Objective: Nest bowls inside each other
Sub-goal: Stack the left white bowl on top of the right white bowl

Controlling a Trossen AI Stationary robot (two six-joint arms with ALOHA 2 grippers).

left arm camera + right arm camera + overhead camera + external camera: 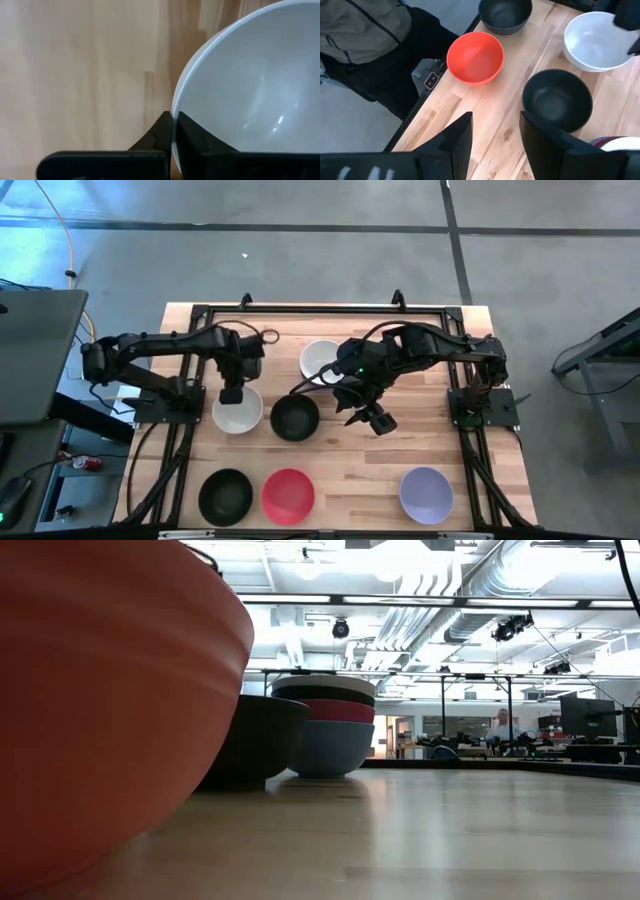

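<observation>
My left gripper (232, 394) (173, 119) is shut on a white bowl (238, 413) left of the table's middle. A black bowl (294, 418) (557, 99) sits just right of it. Behind them stands a stack of bowls (322, 360) (325, 725), white on top, then black, magenta and blue. Along the near edge rest another black bowl (226, 496), a red bowl (288, 495) (475, 56) and a lavender bowl (426, 493). My right gripper (375, 418) (495, 135) hangs open, right of the middle black bowl, touching nothing. My left gripper pinches the white bowl's rim (175, 107) on its far side, one finger inside the bowl and one outside. The fingers come from above, pointing down. Whether the bowl rests on the table or is lifted, I cannot tell.
A black metal frame (300, 308) runs round the tabletop, with the arm bases at the left and right edges. Bare wood lies right of the middle black bowl and between the red and lavender bowls. A person in dark clothes (365, 45) sits at the near edge.
</observation>
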